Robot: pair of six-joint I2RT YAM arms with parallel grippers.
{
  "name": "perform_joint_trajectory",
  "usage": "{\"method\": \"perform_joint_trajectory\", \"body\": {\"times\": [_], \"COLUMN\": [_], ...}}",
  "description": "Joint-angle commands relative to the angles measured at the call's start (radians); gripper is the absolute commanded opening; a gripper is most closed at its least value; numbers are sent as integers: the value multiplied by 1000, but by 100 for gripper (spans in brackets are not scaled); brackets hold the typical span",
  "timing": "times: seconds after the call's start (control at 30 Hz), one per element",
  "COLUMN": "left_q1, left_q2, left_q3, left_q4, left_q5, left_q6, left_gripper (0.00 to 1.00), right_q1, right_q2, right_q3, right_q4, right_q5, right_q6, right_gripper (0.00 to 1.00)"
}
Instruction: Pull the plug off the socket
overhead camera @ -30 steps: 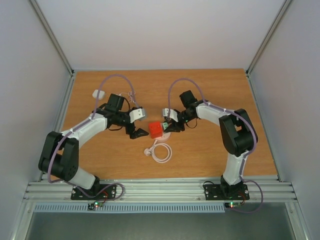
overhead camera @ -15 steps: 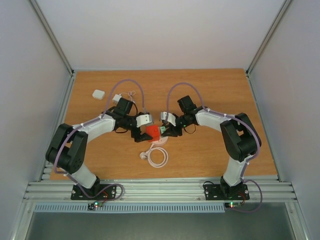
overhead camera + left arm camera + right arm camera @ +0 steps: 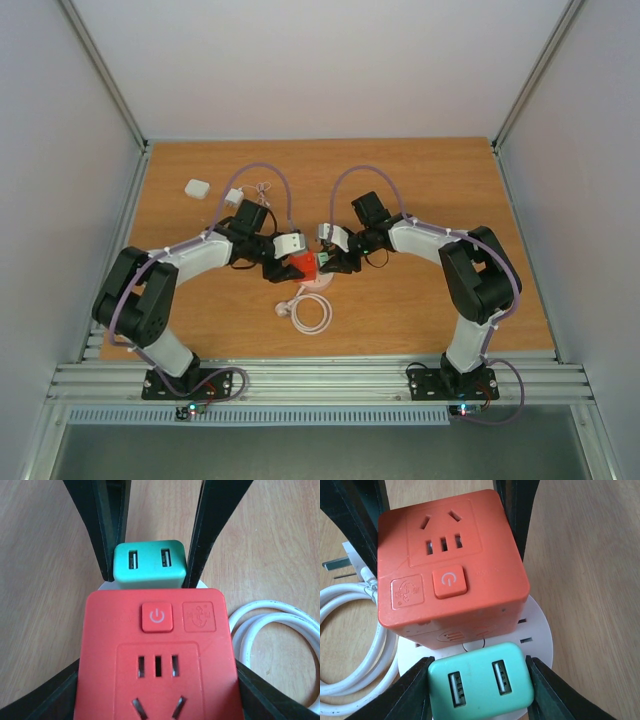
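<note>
The round white socket (image 3: pixel 320 285) (image 3: pixel 537 630) lies mid-table, and only a sliver of it (image 3: pixel 106 585) shows in the left wrist view. A red cube adapter (image 3: pixel 304 263) (image 3: pixel 157 650) (image 3: pixel 450 560) and a green USB plug (image 3: pixel 325 257) (image 3: pixel 150 565) (image 3: pixel 480 685) both stand plugged into its top, side by side. My left gripper (image 3: pixel 299 268) (image 3: pixel 157 680) has a finger against each side of the red cube. From the opposite side, my right gripper (image 3: pixel 329 263) (image 3: pixel 479 692) is shut on the green plug.
The socket's white cord (image 3: pixel 315 313) (image 3: pixel 270 625) (image 3: pixel 350 610) coils just in front, its pronged end (image 3: pixel 284 309) (image 3: pixel 342 562) lying loose. A white block (image 3: pixel 197 187) and a small white adapter (image 3: pixel 234 196) lie at the back left. Grey walls enclose the table.
The left arm swung right to the red cube and its jaws closed in on the cube's sides. Socket, cord and right gripper shifted slightly left.
</note>
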Motion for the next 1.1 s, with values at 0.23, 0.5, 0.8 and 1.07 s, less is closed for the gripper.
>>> {"method": "perform_joint_trajectory", "body": {"times": [0.23,0.5,0.8,1.07], "left_q1": [-3,5,2,0], "left_q2": [-121,-121,-180,-223], "left_q3": [-85,-81,-135,-146], "left_q4": [204,251,349,278], "left_q5": [54,171,117,97], "left_q6": [-17,-194,-157,-19], "left_gripper": [41,35,34,32], "right_q1": [35,43,44,44], "right_q2": [57,57,57,56], "right_q3": [7,-9,-31,-46], "right_q4": [-67,-50,-37,-10], "right_q5": [85,141,183,210], "right_q6": [46,51,62,80], "right_gripper": [11,9,8,7]}}
